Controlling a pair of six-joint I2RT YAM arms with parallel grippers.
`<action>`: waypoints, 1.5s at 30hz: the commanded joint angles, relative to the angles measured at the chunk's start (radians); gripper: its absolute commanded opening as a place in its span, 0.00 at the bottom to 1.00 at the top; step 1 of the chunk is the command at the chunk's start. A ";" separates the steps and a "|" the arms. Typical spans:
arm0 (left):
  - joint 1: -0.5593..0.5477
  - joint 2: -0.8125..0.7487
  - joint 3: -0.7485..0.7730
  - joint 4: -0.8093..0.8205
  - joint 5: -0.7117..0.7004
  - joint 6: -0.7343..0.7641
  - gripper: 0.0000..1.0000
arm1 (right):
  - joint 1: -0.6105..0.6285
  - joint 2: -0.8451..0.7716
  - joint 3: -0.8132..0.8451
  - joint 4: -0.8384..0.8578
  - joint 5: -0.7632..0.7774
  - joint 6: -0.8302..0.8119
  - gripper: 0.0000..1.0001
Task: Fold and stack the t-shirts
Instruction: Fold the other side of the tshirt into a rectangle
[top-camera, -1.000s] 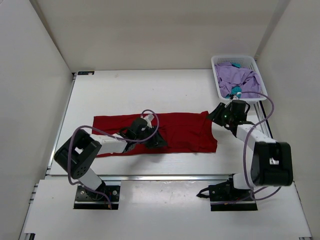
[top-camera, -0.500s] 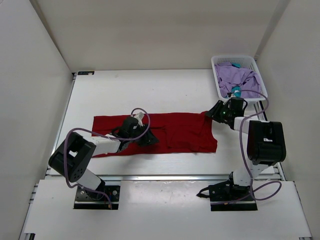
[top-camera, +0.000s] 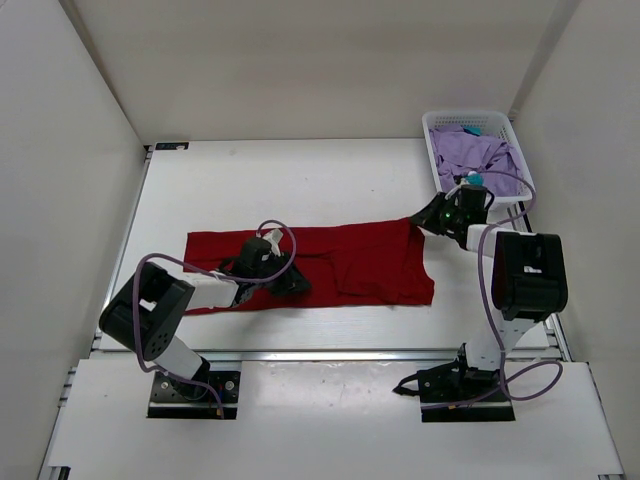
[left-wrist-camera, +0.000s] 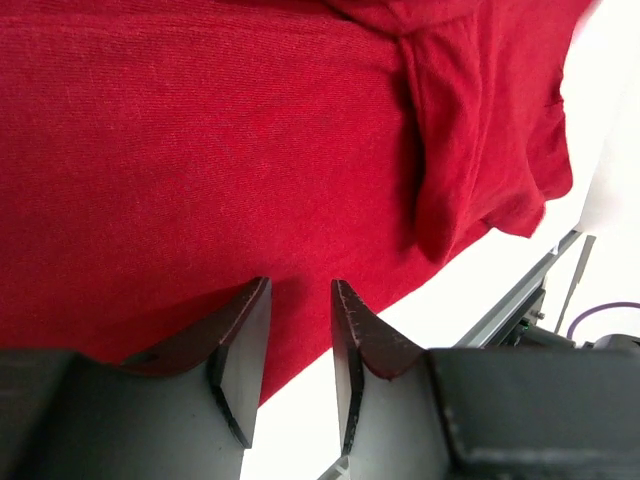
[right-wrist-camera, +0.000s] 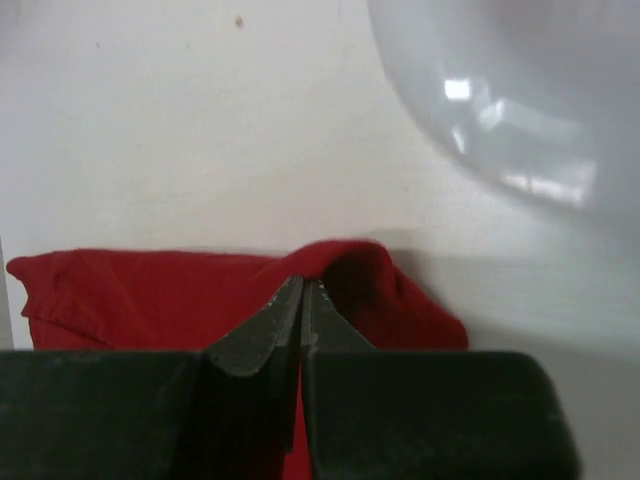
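Folding red t-shirt (top-camera: 365, 265): right jaws pinch its corner nearest the basket (top-camera: 468, 114), left jaws spread farther from it. Next we likely let go of that corner and move the right jaws to the corner nearer us on the same side.

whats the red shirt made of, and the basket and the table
The red shirt looks like soft matte knit cloth, perhaps cotton: the left wrist view shows a fine ribbed texture and limp folds. The basket seems to be white moulded plastic, with stiff straight walls and openwork sides. The table is smooth, hard and white, maybe laminate or painted board; the look leaves that open.
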 joint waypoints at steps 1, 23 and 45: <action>0.003 -0.004 -0.030 -0.036 -0.034 0.035 0.42 | -0.003 0.038 0.095 0.014 0.015 -0.018 0.00; -0.147 -0.044 0.149 -0.099 -0.074 0.030 0.44 | 0.221 -0.262 -0.077 -0.157 0.166 -0.053 0.00; -0.160 0.241 0.227 0.085 0.035 -0.064 0.38 | 0.267 -0.564 -0.508 -0.298 0.221 -0.018 0.00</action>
